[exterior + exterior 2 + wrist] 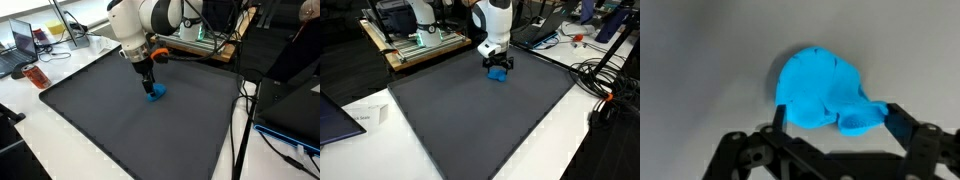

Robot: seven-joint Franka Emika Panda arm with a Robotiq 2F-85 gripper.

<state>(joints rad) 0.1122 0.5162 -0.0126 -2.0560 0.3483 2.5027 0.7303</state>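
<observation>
Hanging low over a blue lump, the gripper holds nothing: its two black fingers stand wide apart, one on the left of the lump and one on the right, with the lump in the gap between them. So the getting-there part looks done, I think, and the grabbing part is not: the fingers are not yet pressed on the lump, and the lump lies flat on the mat, not lifted. The right finger is very close to a small flap of the lump, but I cannot tell if it touches. The lump looks soft and crumpled, and I cannot tell just what it is. It lies on a big dark grey mat, in the far half of it. The mat is flat and plain and covers most of a white table. Going from left to right in an exterior view, there is an open laptop at the far left, then a small orange thing just beside the mat's corner, then the mat with the white robot arm above the lump, then black cables by the right edge, and last a dark box at the far right
</observation>
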